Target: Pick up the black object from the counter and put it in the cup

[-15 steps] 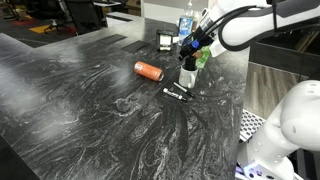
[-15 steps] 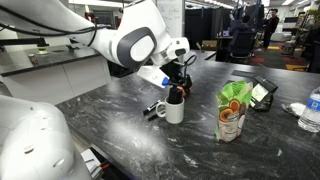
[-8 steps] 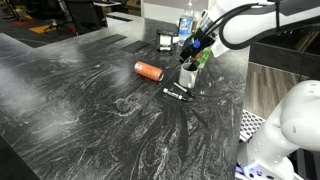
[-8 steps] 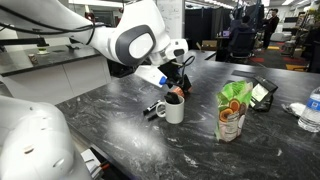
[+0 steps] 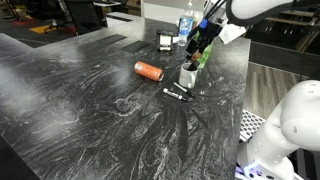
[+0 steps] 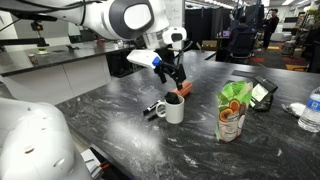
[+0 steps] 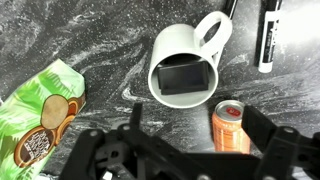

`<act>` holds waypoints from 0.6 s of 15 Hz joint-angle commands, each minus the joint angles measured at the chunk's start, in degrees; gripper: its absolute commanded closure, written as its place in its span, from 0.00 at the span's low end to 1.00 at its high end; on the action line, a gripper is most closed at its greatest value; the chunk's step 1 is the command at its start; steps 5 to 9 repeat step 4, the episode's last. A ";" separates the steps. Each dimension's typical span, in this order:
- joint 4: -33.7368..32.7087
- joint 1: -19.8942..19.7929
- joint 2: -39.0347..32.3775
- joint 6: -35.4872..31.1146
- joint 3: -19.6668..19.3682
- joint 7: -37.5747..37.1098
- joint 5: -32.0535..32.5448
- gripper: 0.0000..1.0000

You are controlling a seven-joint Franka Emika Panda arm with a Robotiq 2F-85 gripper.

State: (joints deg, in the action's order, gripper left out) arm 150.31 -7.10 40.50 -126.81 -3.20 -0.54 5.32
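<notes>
The black object stands inside the white cup, a handled mug on the marbled counter. In an exterior view its top edge shows just above the cup's rim. My gripper hangs open well above the cup with nothing between its fingers; in both exterior views it is clear of the cup.
An orange can lies near the cup. A black-and-white marker lies on its other side. A green snack bag stands close by. A small dark device and a water bottle sit farther off.
The jaws opened and let go of the black object, which now rests in the cup. The gripper has moved away from the cup.
</notes>
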 commanded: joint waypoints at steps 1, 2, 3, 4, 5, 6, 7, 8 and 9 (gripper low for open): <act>-5.56 1.33 -2.35 7.83 -0.56 0.91 -1.41 0.00; -6.65 1.81 -2.68 9.81 -0.82 1.25 -1.94 0.00; -7.58 2.06 -2.91 11.43 -0.92 1.24 -2.34 0.00; -8.32 2.28 -2.94 12.88 -1.02 1.17 -2.71 0.00; -8.32 2.28 -2.94 12.88 -1.02 1.17 -2.71 0.00; -8.32 2.28 -2.94 12.88 -1.02 1.17 -2.71 0.00; -8.32 2.28 -2.94 12.88 -1.02 1.17 -2.71 0.00; -8.32 2.28 -2.94 12.88 -1.02 1.17 -2.71 0.00; -8.32 2.28 -2.94 12.88 -1.02 1.17 -2.71 0.00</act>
